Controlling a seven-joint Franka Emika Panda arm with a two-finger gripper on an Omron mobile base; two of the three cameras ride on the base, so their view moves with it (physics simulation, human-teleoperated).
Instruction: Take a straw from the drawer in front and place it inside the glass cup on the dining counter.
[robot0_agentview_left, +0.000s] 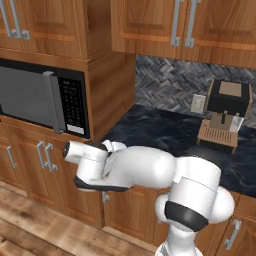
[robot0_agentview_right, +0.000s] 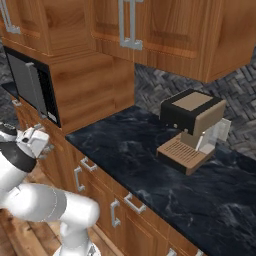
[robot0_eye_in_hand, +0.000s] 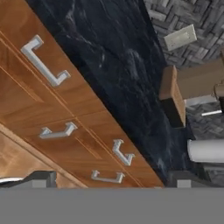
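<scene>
Brown wooden drawer fronts with silver bar handles run under the black counter's edge, and all stand closed. The drawer (robot0_eye_in_hand: 46, 65) with the largest handle lies up and left in the hand view; from the right base it (robot0_agentview_right: 87, 164) sits just right of my hand. My gripper (robot0_eye_in_hand: 113, 180) is open, its two dark fingertips (robot0_eye_in_hand: 41, 178) far apart at the bottom with nothing between them. It hovers in front of the cabinets (robot0_agentview_right: 36, 141), apart from the handles. The straw is hidden. The glass cup and the dining counter are out of view.
A black and tan coffee machine (robot0_agentview_left: 226, 114) stands on the black marble counter (robot0_agentview_left: 165, 132) by the grey tiled wall. To the left, a microwave (robot0_agentview_left: 42, 97) sits in a wooden cabinet. Upper cabinets (robot0_agentview_right: 150, 30) hang overhead. My white arm (robot0_agentview_left: 145, 172) stretches leftward before the lower doors.
</scene>
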